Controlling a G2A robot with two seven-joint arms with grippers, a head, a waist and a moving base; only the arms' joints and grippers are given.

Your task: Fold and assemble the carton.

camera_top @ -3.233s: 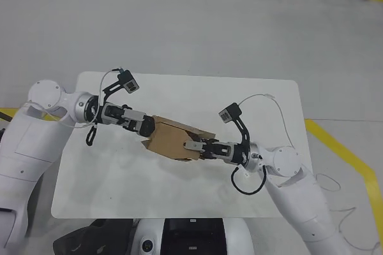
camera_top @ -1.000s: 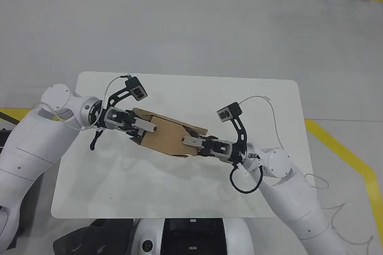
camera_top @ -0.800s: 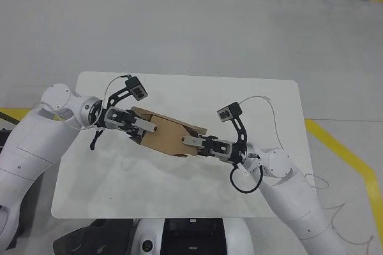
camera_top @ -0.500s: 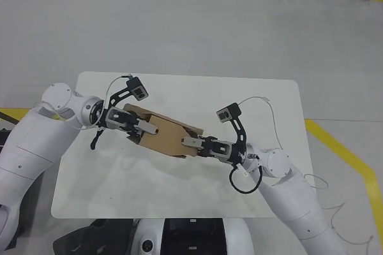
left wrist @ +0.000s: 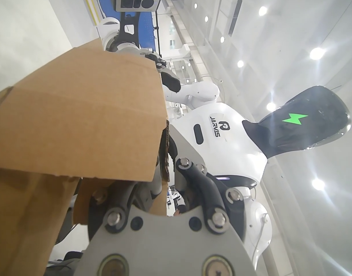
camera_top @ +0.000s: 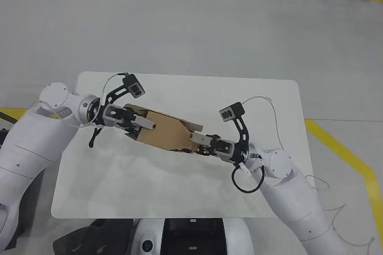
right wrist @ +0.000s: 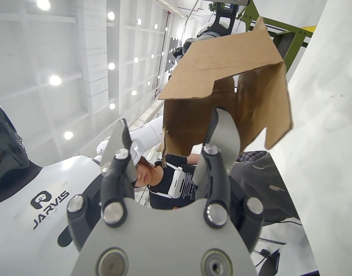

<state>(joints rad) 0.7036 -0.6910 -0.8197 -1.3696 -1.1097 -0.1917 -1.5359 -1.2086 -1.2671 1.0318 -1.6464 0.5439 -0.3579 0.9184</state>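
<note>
A brown carton [camera_top: 168, 131] hangs above the white table [camera_top: 179, 185], between my two arms. My left gripper [camera_top: 139, 123] holds the carton's left end. In the left wrist view that gripper [left wrist: 164, 149] is shut on a cardboard edge, and a folded panel of the carton [left wrist: 78, 122] covers its fingertips. My right gripper [camera_top: 200, 141] is at the carton's open right end. In the right wrist view it [right wrist: 170, 119] stands open. One finger [right wrist: 226, 133] reaches into the carton [right wrist: 222, 61] and the other finger [right wrist: 121, 142] stays outside its wall.
The table's edge runs along the front [camera_top: 153, 217]. Bare tabletop lies in front of and behind the carton. A yellow floor line [camera_top: 345, 150] passes to the right of the table.
The carton has turned and now looks longer and flatter from above. My right gripper has opened. The left wrist has rolled slightly.
</note>
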